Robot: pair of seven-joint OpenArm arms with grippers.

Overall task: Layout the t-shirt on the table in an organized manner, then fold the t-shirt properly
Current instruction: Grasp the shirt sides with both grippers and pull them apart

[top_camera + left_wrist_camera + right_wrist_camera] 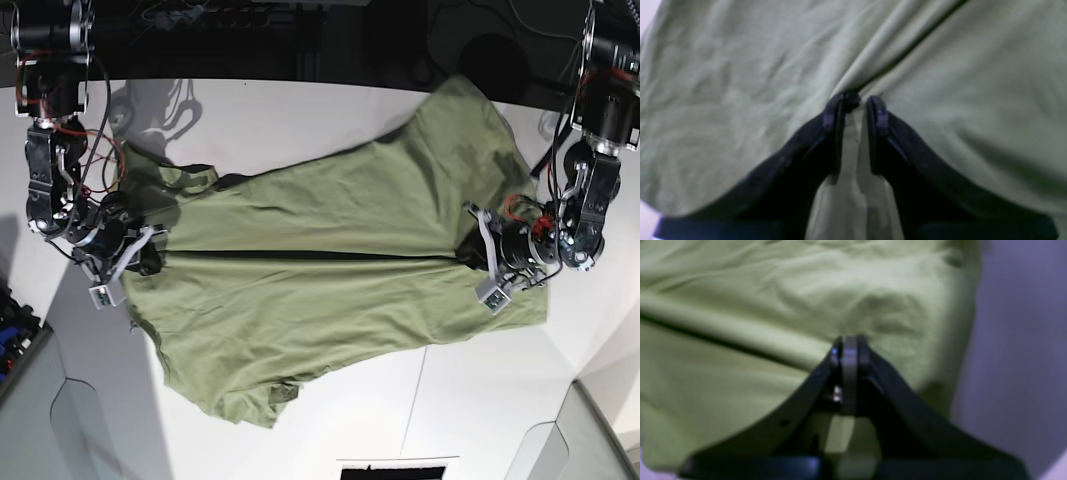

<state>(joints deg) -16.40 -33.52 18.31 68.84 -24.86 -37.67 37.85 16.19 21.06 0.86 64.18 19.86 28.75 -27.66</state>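
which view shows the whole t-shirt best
The base view: it takes in the whole t-shirt spread across the table, with a fold line running between the left gripper and right gripper. Both wrist views show only close-up fabric at the jaws.

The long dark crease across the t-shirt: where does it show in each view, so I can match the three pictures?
Left wrist: the crease runs from the left gripper up to the top right.
Right wrist: it runs from the left edge toward the right gripper.
Base: it lies level across the t-shirt, between both grippers.
Shared landmark: the crease ends at each gripper's fingertips.
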